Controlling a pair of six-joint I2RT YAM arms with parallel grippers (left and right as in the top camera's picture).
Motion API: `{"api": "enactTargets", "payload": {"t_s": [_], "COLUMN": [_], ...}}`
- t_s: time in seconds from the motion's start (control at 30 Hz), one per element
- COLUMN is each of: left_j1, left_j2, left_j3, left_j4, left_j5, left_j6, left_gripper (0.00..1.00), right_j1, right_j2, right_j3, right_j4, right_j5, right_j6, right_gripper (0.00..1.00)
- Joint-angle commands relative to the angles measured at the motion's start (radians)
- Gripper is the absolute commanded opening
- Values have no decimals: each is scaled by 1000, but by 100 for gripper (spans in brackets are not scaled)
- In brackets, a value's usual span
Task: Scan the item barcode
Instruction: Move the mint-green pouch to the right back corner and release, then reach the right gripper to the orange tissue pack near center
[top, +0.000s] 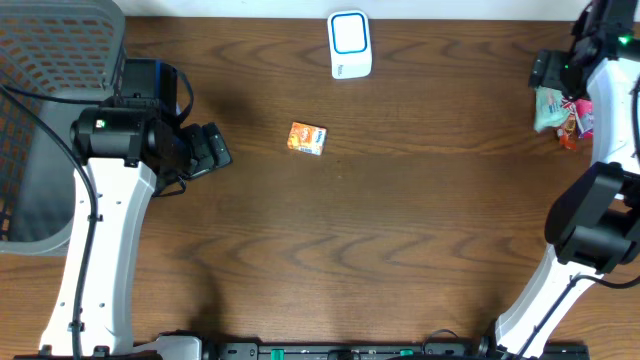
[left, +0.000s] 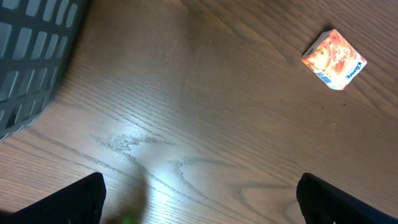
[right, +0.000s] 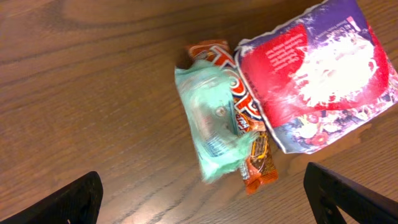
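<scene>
altogether one orange packet (top: 307, 138); one white scanner (top: 349, 45); three snack packs (right: 273, 93)

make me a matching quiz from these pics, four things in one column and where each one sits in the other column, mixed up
Things
1. orange box
2. white scanner
3. grey basket
4. mint-green packet

Places
A. far left of the overhead view
B. lying over an orange wrapper, next to a red and purple bag
C. top middle of the overhead view
D. alone near the middle of the table

Pairs: 1-D, 2-C, 3-A, 4-B
</scene>
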Motion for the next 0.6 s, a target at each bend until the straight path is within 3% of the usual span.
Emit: {"api": "enactTargets", "payload": {"t_s": [0.0, 0.2, 0.57], "left_j1": [2, 2, 2], "left_j2": [6, 6, 6], "left_j3": [-3, -3, -3], "left_j4": [-3, -3, -3], "left_j5": [-10, -10, -10], "left_j6": [-9, -9, -9], "left_gripper": [98, 98, 98], "right_j1": [-1, 41, 206], "right_j2": [-13, -13, -13], "right_j3": [-7, -7, -7], "right_j4": [-11, -40, -129], "right_j5": [-100, -265, -736], "right_j6": [-11, -11, -10], "right_gripper": [99, 99, 99]}}
